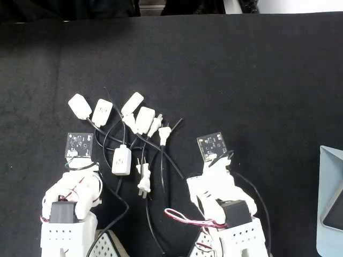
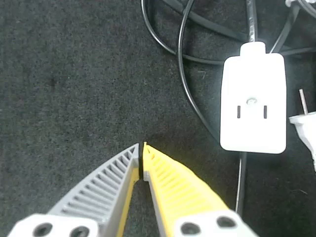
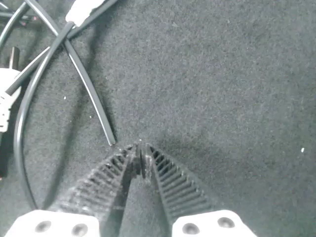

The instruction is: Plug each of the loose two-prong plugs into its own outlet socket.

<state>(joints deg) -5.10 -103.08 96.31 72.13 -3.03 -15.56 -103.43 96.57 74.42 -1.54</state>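
Note:
Several white outlet sockets lie in a cluster on the black table, among them one (image 1: 80, 106) at the far left and one (image 1: 121, 159) nearest the left arm (image 1: 72, 193). Three white two-prong plugs lie loose: two side by side (image 1: 154, 126) (image 1: 165, 134) and one nearer the front (image 1: 143, 182). My left gripper (image 2: 142, 148) is shut on nothing, just above the cloth beside a socket (image 2: 254, 103), with a plug (image 2: 303, 123) past it. My right gripper (image 3: 140, 144) is shut and holds nothing, close to a black cord (image 3: 89, 94), with a plug (image 3: 5, 101) off to the side.
Black cords (image 1: 161, 160) loop and cross between the two arm bases and around the sockets. A pale blue bin (image 1: 329, 198) stands at the table's right edge. The right arm (image 1: 217, 190) sits folded near the front edge. Bare black cloth spreads to the back and right.

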